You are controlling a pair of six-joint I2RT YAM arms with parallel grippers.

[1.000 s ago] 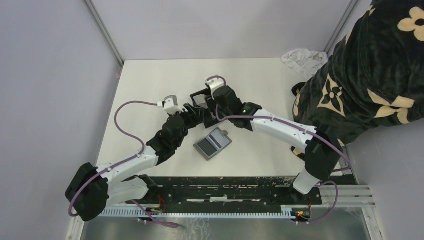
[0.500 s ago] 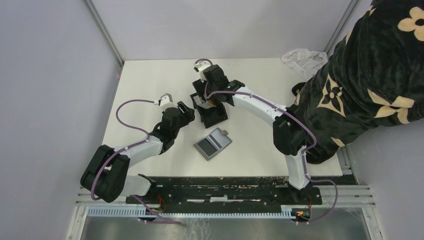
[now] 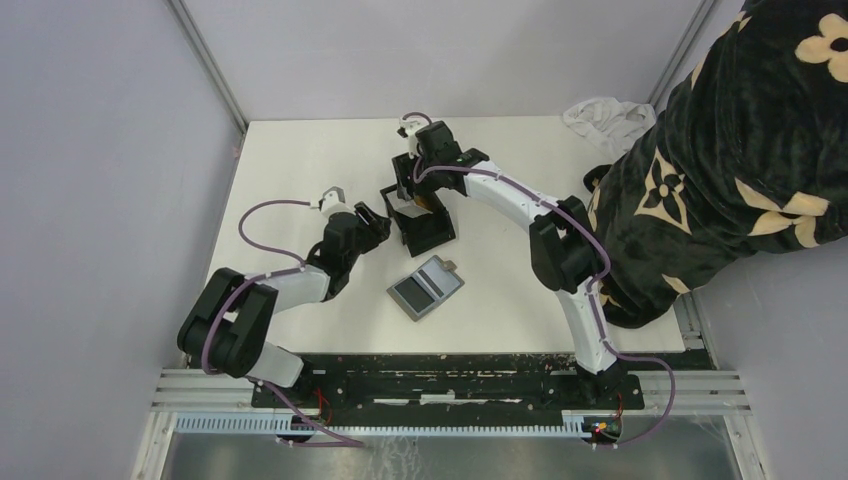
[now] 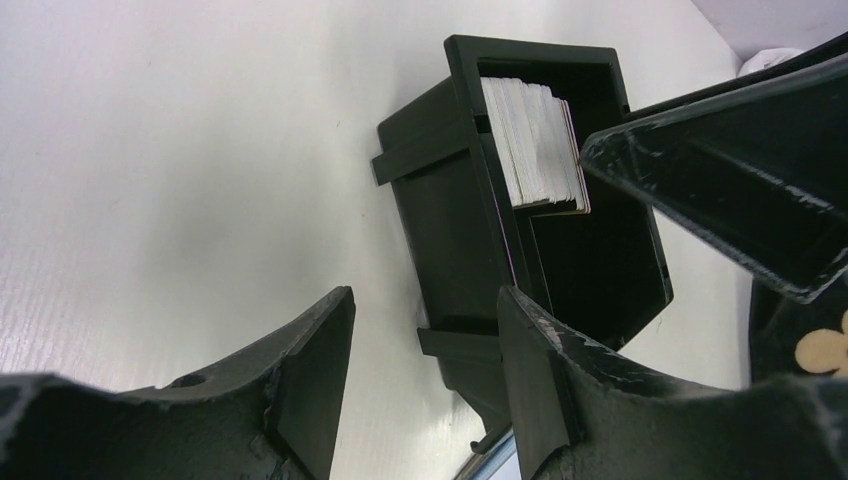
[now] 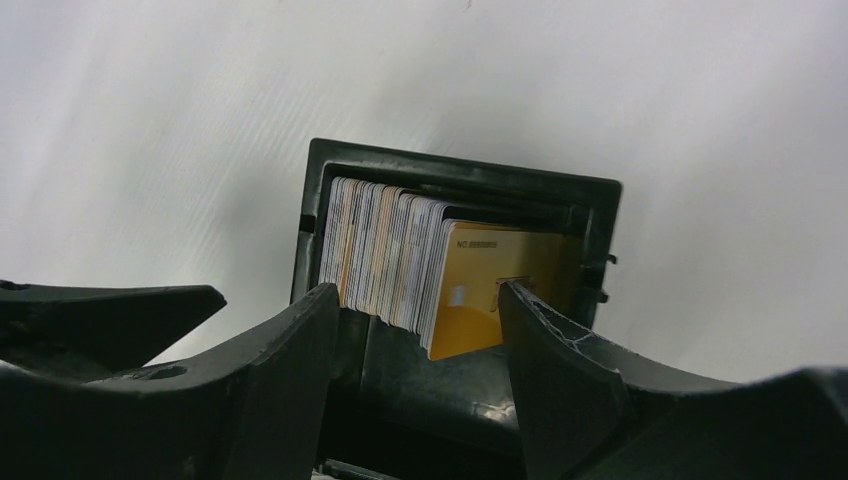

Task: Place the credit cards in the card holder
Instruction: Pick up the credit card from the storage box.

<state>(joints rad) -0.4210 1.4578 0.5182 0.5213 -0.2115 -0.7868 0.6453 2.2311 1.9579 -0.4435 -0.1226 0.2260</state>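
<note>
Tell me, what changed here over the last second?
The left gripper backed away from the card holder toward its own side. The right gripper swung out to the holder's far side and hangs open over the cards standing in it. The grey open wallet on the table stayed put.

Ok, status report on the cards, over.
Left hand open, empty, beside small open-top black plastic box. Right hand open, empty, over it. Stack of thin cards upright inside, tan-gold card outermost. Silver-grey open wallet on table outside, nothing blocking it.
</note>
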